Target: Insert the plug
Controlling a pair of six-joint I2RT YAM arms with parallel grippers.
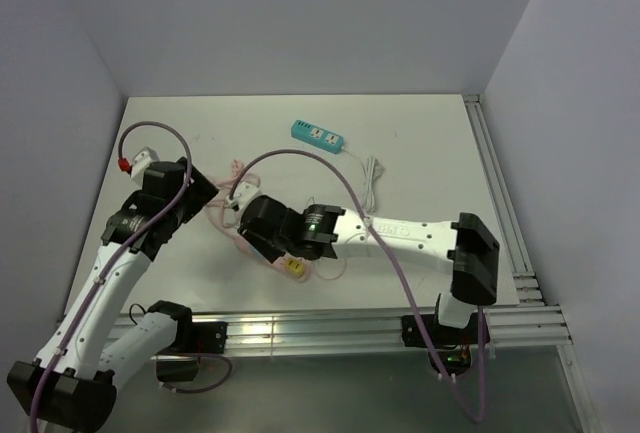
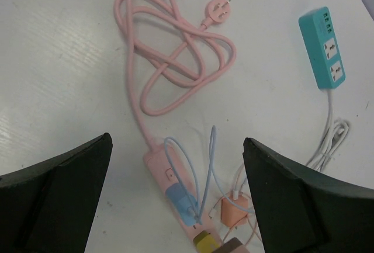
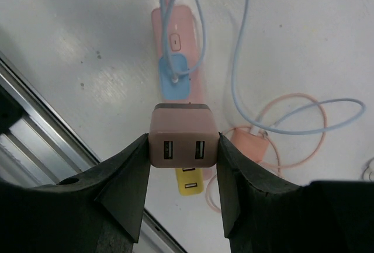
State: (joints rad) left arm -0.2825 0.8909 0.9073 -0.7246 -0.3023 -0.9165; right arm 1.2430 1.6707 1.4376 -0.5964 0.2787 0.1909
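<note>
Pale walls are closing in a white tabletop (image 1: 420, 143), and two power strips are lying on it. A teal power strip (image 1: 318, 135) is sitting toward the far side, its white cord (image 1: 372, 175) trailing off toward the right arm. Well apart from it, nearer the arms, a pink power strip (image 2: 159, 165) is lying flat. Its pink cord (image 2: 175, 60) is looping in loose coils and ending in a pink wall plug (image 2: 217, 10) that is resting unplugged on the bare surface.

A blue plug (image 3: 175, 80) is sitting in the pink power strip with a thin blue cable curling away from it. A yellow plug (image 3: 190, 180) is showing at the strip's end, and a peach plug (image 3: 251, 148) is lying just beside the strip with its thin cable in a loop.

The right pincer (image 3: 182, 148) is gripping a brown plug (image 3: 182, 143) by its two sides, with the plug's two USB ports facing the wrist camera. The brown plug is hanging over the pink power strip, between the blue plug and the yellow plug in the wrist view. It is not touching the strip.

The left pincer (image 2: 177, 165) is hovering to the left of the pink power strip with its fingers spread wide, holding nothing.
</note>
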